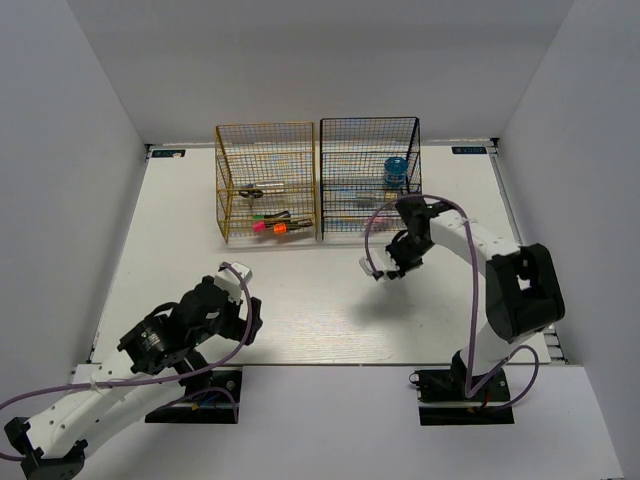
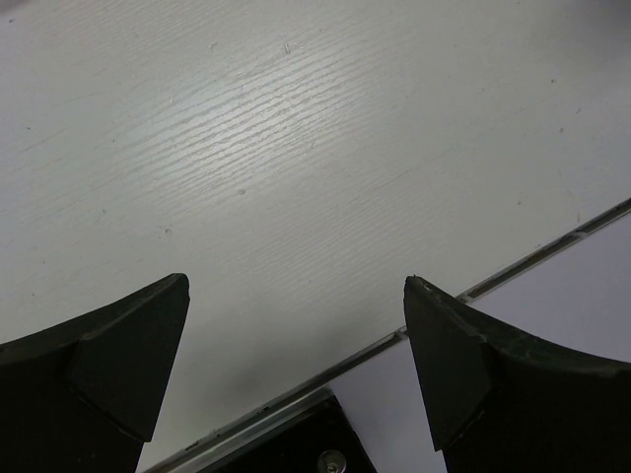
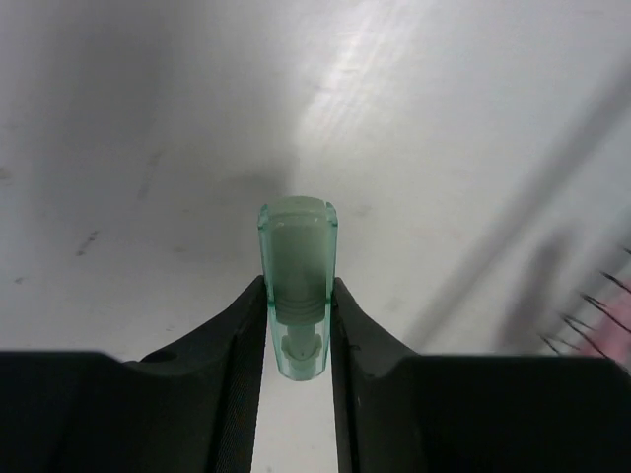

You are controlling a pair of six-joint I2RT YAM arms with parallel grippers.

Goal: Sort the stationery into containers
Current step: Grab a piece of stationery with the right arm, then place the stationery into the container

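**Green stick: delivery to a rack**

**Top external view.** The right jaws hang above the worktop (image 1: 300, 330). The black rack (image 1: 370, 135) lies at their 12 o'clock and the gold rack (image 1: 265, 140) at 10 o'clock. A blue jar (image 1: 395, 168) sits in the black rack, and capped highlighters (image 1: 272, 227) lie low in the gold rack. Recommended: hold clamping pressure, raise the load clear of the wire before advancing, and release only once it is inside a tier. The held item is too small to identify here. The correct tier cannot be confirmed.

**Left wrist view.** The left jaws are spread wide and empty, above bare worktop near its 6 o'clock edge.

**Right wrist view.** The right jaws pinch a pastel green stick (image 3: 296, 236), which projects past the tips toward 12 o'clock. Its rear end is visible between the fingers. Blurred mesh is cut off at 4 o'clock.
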